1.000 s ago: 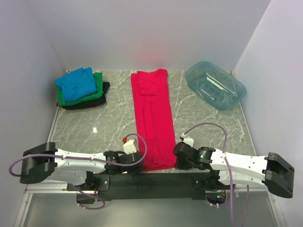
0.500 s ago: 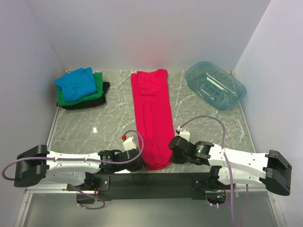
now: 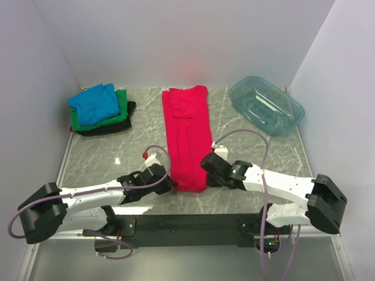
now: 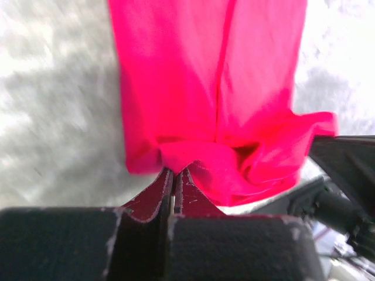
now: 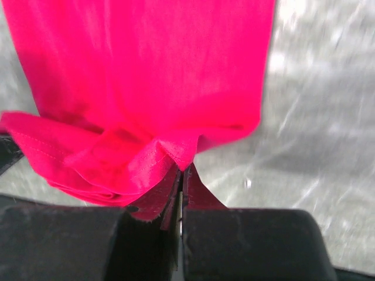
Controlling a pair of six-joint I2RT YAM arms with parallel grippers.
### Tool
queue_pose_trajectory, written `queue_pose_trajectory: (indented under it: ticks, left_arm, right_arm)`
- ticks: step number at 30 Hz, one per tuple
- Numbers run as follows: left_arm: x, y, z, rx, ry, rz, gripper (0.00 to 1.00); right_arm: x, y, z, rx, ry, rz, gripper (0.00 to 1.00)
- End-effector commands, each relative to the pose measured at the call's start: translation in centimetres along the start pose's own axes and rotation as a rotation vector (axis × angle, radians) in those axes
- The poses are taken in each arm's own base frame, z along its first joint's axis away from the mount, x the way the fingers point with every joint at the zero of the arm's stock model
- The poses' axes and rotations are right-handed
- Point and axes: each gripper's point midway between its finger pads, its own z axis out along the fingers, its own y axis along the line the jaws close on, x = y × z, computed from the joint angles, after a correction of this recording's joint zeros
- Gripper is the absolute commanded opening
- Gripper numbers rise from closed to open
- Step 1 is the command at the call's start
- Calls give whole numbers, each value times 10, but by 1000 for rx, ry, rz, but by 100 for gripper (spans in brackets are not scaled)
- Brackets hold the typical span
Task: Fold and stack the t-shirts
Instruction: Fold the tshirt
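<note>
Bare table point(image 3: 132, 157) beside red-pink tee point(image 3: 187, 132); tub point(image 3: 293, 110), folded stack point(image 3: 99, 108) in far corners.

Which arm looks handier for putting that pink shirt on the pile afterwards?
Probably the left: the left gripper grips the pink shirt on the side facing the pile; the right gripper is farther.

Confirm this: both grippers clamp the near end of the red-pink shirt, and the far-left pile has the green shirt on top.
One thing is off: the top view shows the blue shirt on top, the green shirt under it. The left gripper and right gripper do clamp the red-pink shirt at its near end.
</note>
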Motion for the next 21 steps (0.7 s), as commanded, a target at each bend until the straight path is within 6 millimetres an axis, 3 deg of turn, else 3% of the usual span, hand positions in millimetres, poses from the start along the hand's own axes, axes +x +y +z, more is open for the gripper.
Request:
queue_pose_trajectory:
  ticks: [1, 2, 13, 21]
  left_arm:
    - [-31, -19, 5, 58, -63, 58, 0]
    - [-44, -21, 8, 67, -88, 60, 0]
    - [-108, -18, 48, 16, -131, 113, 0]
    - [-170, -26, 65, 14, -192, 125, 0]
  right_arm:
    - [-48, 10, 5, -3, -115, -20, 0]
    - [-56, 12, 5, -5, -127, -18, 0]
    - [-116, -1, 44, 74, -142, -44, 0]
    - [-168, 6, 60, 81, -169, -66, 0]
